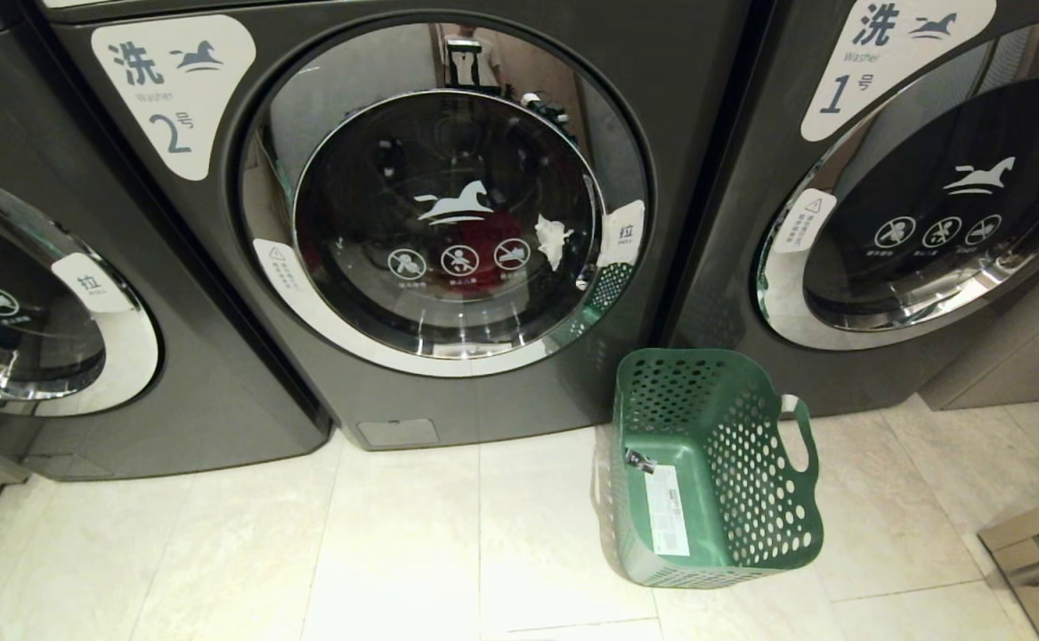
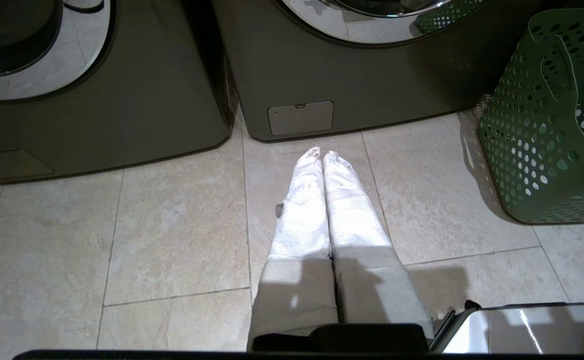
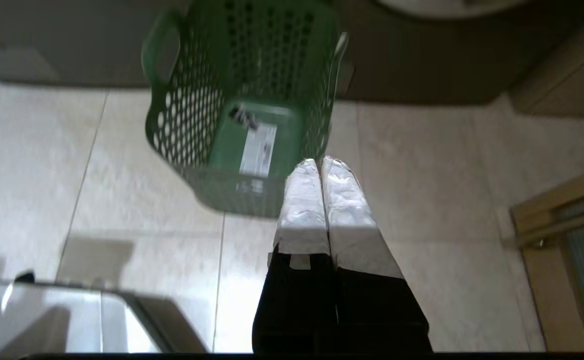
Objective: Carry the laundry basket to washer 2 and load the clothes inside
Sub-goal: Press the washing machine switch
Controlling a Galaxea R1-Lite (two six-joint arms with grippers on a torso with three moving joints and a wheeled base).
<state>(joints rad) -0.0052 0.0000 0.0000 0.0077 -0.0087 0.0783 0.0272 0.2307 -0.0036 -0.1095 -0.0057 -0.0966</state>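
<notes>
The green laundry basket stands upright on the floor, just right of washer 2, door shut, red clothes inside. Left gripper and right gripper pinch together, empty.

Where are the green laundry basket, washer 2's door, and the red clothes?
laundry basket (image 1: 733, 499): head view, perforated side wall.
washer 2's door (image 1: 368, 187): head view, dark glass.
red clothes (image 1: 489, 239): head view, red patch behind the glass.

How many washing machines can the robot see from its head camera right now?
3. Washer 2 stands in the middle, washer 1 to its right, and a third washer, number not visible, at the left edge. More may stand outside the frame.
</notes>
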